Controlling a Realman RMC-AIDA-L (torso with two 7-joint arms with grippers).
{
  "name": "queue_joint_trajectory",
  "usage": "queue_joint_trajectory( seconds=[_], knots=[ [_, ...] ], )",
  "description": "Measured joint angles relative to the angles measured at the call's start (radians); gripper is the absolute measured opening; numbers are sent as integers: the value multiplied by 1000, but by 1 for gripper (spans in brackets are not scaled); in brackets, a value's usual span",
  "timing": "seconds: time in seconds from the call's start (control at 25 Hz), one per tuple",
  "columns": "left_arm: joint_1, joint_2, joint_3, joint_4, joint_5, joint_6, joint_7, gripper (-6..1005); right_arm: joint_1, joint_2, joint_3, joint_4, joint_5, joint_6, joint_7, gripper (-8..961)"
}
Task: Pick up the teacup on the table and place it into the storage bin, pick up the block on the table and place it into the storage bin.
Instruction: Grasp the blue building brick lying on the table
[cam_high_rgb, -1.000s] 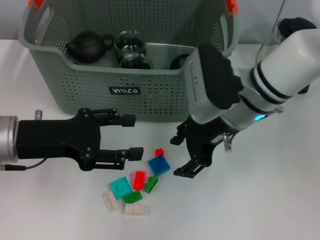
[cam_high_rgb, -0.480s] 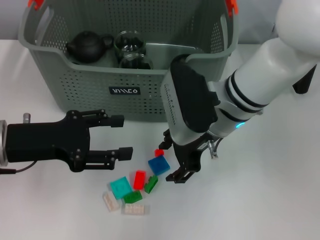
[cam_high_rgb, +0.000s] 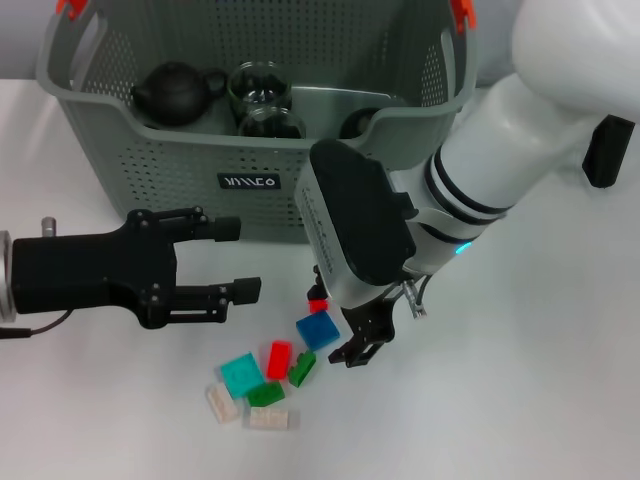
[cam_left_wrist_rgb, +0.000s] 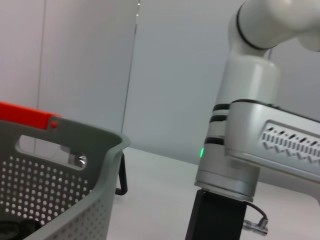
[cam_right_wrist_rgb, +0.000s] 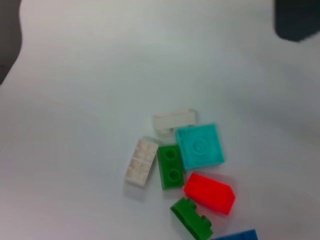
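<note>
hovering low over the white bench (cam_high_rgb: 560, 400), the right gripper (cam_high_rgb: 345, 325) points down at the scatter of blocks, its black jaws apart on either side of the blue block (cam_high_rgb: 318, 330); one jaw tip sits just beside the small red block (cam_high_rgb: 318, 305), the other near the dark green block (cam_high_rgb: 302, 369). whether either jaw touches the blue block cannot be told.

the rest of the pile lies just beside it on the bench: a red block (cam_high_rgb: 278, 359), a teal square block (cam_high_rgb: 241, 375), a second green block (cam_high_rgb: 266, 394) and two whitish blocks (cam_high_rgb: 222, 403) at the near edge of the group. the right wrist view shows the same cluster, with the teal piece touching a clear one and the blue one only at the frame's edge.

the left gripper (cam_high_rgb: 240, 260) is held level above the bench, on the robot's left of the blocks and in front of the storage bin (cam_high_rgb: 200, 180), jaws wide apart and holding nothing.

the storage bin stands at the far side of the bench. inside it are a dark teapot (cam_high_rgb: 178, 93), two glass cups (cam_high_rgb: 258, 85) and a dark teacup (cam_high_rgb: 358, 124) against the near wall.
</note>
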Motion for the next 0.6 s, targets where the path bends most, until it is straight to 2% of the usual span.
queue_joint_trajectory(
  seconds=[0.36,0.6],
  knots=[
    [15,-1,-24,0,7,-10,6,781,17,2,-55,0,2,27,0,805],
    [22,-1,-71,4,87,-10,16,781,14,5,-97,-1,12,51,2,806]
  ],
)
